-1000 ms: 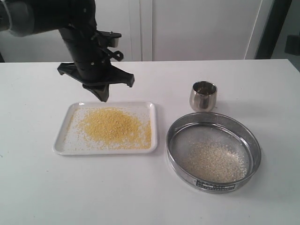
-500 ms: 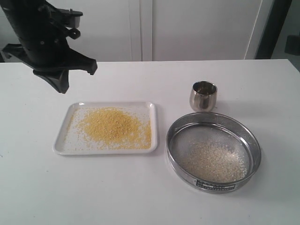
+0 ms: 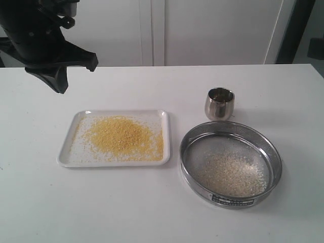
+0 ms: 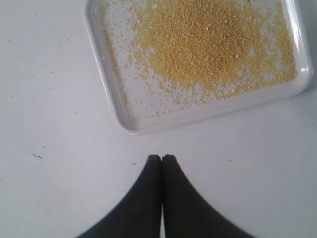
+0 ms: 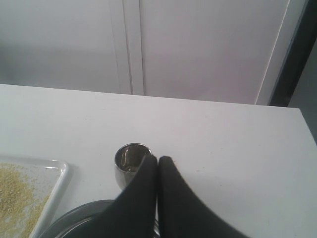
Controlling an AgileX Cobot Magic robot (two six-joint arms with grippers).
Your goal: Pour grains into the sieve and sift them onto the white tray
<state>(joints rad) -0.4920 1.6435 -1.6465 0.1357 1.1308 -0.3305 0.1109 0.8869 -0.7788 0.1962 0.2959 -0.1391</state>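
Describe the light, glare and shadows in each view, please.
Exterior view: soft, even light; the sieve casts a faint shadow, the left gripper is nearly black. Left wrist view: glare on the white tray rim, grains sharp. Right wrist view: right gripper is a dark shape, steel cup shows reflections.

Lab-like room: white bench, white panels, labelled sieve.
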